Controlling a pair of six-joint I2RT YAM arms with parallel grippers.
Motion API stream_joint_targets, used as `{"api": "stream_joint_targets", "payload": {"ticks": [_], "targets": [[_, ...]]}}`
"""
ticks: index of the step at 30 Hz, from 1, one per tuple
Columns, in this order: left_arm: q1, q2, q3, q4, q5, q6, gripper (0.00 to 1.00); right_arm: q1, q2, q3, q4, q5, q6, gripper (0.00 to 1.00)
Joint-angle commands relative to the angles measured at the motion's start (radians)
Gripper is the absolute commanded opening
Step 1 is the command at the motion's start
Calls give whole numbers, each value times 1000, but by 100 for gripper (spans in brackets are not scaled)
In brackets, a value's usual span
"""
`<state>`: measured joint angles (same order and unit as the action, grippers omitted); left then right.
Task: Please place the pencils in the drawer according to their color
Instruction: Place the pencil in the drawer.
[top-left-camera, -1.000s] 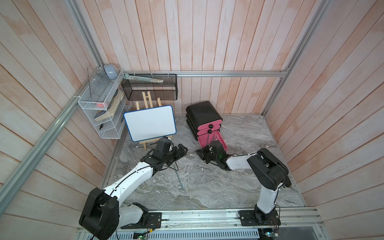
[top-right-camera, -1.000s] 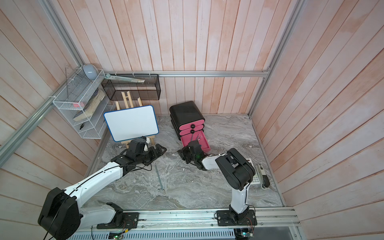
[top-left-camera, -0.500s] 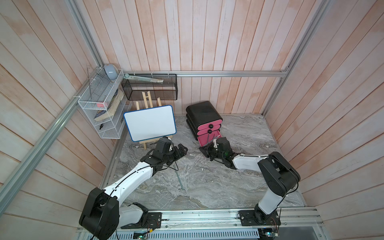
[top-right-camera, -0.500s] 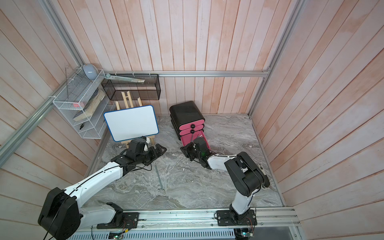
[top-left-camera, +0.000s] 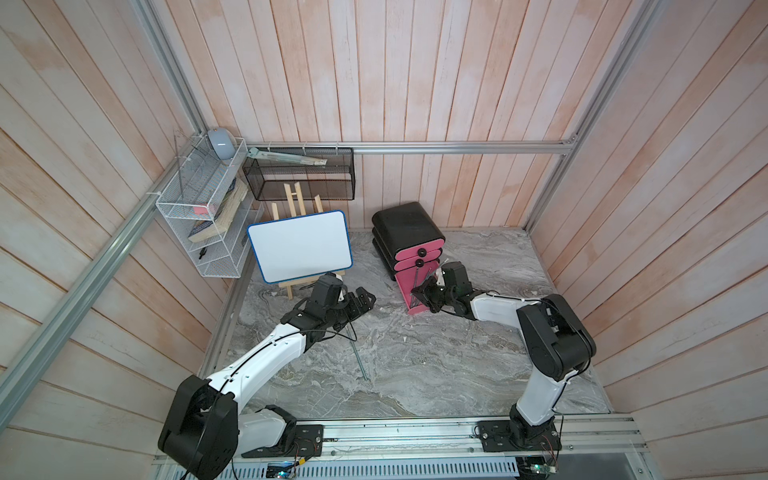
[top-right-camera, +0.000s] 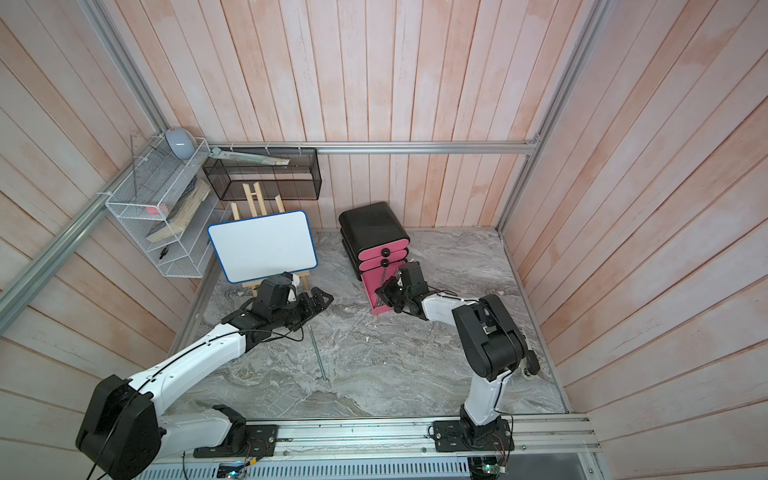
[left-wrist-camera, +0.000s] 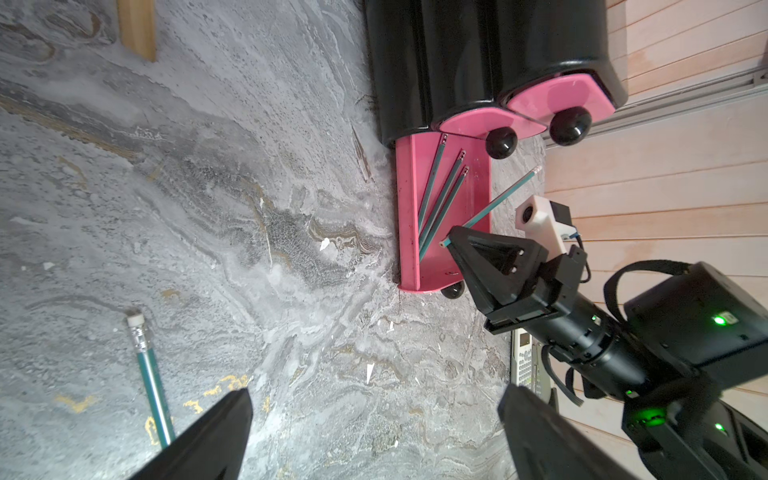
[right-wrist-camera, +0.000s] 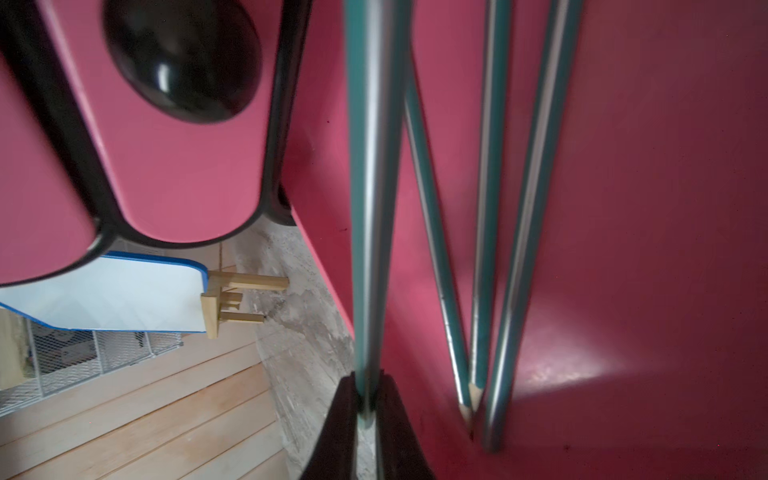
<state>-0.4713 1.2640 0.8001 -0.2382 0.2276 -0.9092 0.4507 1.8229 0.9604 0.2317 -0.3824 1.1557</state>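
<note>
The drawer cabinet (top-left-camera: 407, 230) is black with pink fronts, and its bottom tray (top-left-camera: 409, 297) is pulled out. Three teal pencils (left-wrist-camera: 440, 195) lie fanned in that tray (left-wrist-camera: 405, 208); the right wrist view shows them (right-wrist-camera: 490, 249) too. My right gripper (top-left-camera: 419, 291) (right-wrist-camera: 368, 386) hovers over the tray's front end, shut on another teal pencil (left-wrist-camera: 494, 199) (right-wrist-camera: 370, 166) that slants across the tray. My left gripper (top-left-camera: 365, 297) (left-wrist-camera: 374, 432) is open and empty above the table, left of the tray. One teal pencil (top-left-camera: 359, 357) (left-wrist-camera: 151, 378) lies on the table beside it.
A whiteboard on a wooden easel (top-left-camera: 300, 245) stands behind my left arm. A white wire rack (top-left-camera: 199, 216) and a black mesh basket (top-left-camera: 299, 178) hang on the walls. A calculator (left-wrist-camera: 523, 361) lies on the marble under my right arm.
My right wrist has moved from the tray's front back over the tray, its elbow swinging right, with the teal pencil still in its grip. The left arm has stayed put.
</note>
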Motion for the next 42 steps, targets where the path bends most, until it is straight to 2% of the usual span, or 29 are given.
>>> {"api": "stream_joint_targets", "payload": {"ticks": [1,9,10,12,13,15,25,33,37,42], "targets": [[4,-17,-21,23,4,12,100,-1,28,23,-98,17,-94,0],[4,-20,-30,30,2,10,100,7,49,41,-130,15,-136,0],[4,-20,-30,30,2,10,100,9,49,48,-142,16,-144,3],[5,-20,-29,31,2,9,100,16,41,69,-165,24,-165,33],[4,-20,-30,32,2,9,100,18,33,78,-172,27,-174,41],[5,-22,-30,30,2,9,100,20,9,101,-195,39,-194,48],[40,-60,-39,-5,-1,21,100,39,-171,182,-315,143,-284,52],[74,-104,-57,-38,0,38,100,33,-199,217,-407,352,-412,53],[76,-113,-59,-49,2,48,100,-19,-173,176,-366,360,-397,55],[77,-111,-58,-48,7,49,100,-92,-115,135,-286,294,-352,55]]}}
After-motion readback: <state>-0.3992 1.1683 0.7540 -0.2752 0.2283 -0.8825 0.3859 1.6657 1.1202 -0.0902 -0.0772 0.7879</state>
